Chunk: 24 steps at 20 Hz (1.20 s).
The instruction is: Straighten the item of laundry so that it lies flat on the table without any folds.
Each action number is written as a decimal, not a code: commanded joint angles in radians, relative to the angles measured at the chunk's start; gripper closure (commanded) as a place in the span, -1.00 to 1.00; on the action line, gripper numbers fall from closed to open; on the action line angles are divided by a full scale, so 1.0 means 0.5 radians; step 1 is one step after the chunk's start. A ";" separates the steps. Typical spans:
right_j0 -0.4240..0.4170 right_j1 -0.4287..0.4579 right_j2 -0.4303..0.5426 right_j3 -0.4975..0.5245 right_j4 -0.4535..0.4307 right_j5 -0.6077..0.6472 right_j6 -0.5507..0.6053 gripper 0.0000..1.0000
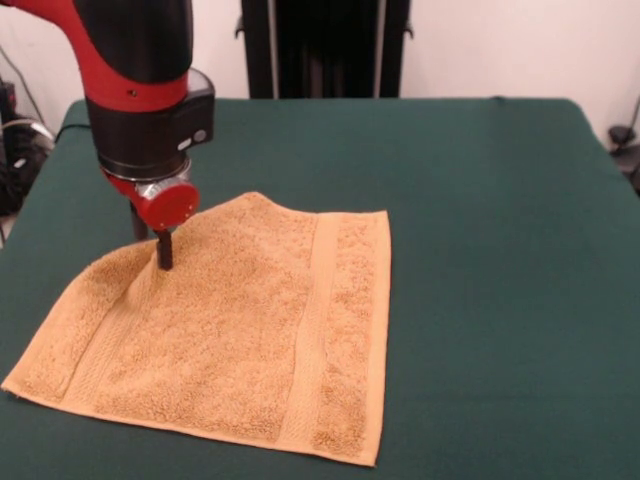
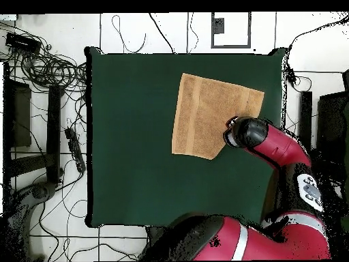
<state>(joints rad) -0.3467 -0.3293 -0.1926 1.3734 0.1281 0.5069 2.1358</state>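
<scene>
The orange-tan towel point(image 1: 250, 330) lies mostly spread on the dark green table point(image 1: 480, 250), at its near left. Woven bands run near its right and left edges. Its far-left corner is drawn in, so that edge runs slanted and slightly rumpled. My gripper point(image 1: 161, 256) comes down from the red and black arm onto that rumpled far-left edge and touches the cloth. In the overhead view the towel point(image 2: 204, 112) lies at the table's point(image 2: 129, 136) upper right, and the arm's wrist covers its lower right corner. The white tag does not show.
The black pedestal point(image 1: 320, 45) stands behind the table's far edge. The arm's red body point(image 2: 272, 205) reaches over the table's lower right corner in the overhead view. Cables and gear point(image 2: 54, 68) lie on the floor beside the table.
</scene>
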 commanded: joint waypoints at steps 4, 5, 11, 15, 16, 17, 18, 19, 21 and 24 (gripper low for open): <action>0.112 -0.110 -0.041 0.356 0.098 0.065 0.479 -1.00; 0.116 -0.120 -0.049 0.373 0.100 0.062 0.481 -1.00; 0.100 -0.091 -0.036 0.403 0.112 -0.019 0.469 -1.00; 0.073 -0.059 -0.041 0.359 0.097 -0.020 0.419 -1.00; 0.068 -0.053 -0.041 0.351 0.096 -0.020 0.411 -1.00; 0.066 -0.049 -0.041 0.349 0.097 -0.024 0.412 -1.00; 0.065 -0.045 -0.040 0.346 0.098 -0.028 0.412 -1.00; 0.060 -0.038 -0.033 0.347 0.102 -0.046 0.417 -1.00; 0.049 -0.014 -0.012 0.340 0.110 -0.084 0.422 -1.00; 0.034 0.015 0.021 0.329 0.129 -0.140 0.432 -1.00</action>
<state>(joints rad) -0.3526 -0.3956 -0.2506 1.4561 0.1402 0.4960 2.1358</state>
